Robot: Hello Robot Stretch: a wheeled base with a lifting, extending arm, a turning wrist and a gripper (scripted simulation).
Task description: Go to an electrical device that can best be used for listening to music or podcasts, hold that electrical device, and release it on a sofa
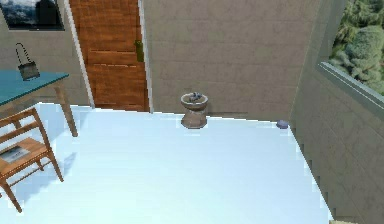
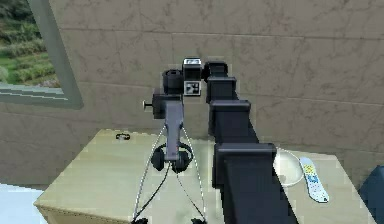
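Tan table (image 2: pixel 95 170) sits behind the gripper (image 2: pixel 171 140) and headphones (image 2: pixel 160 160), so I cannot tell if they're held; a loose grasp could drop them.

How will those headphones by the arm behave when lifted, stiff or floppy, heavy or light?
Probably light for their size: the headphones show two small dark ear cups. Likely mostly stiff: the thin strips below the cups are the gripper's fingers, not cords. Rolling seems unlikely given that shape.
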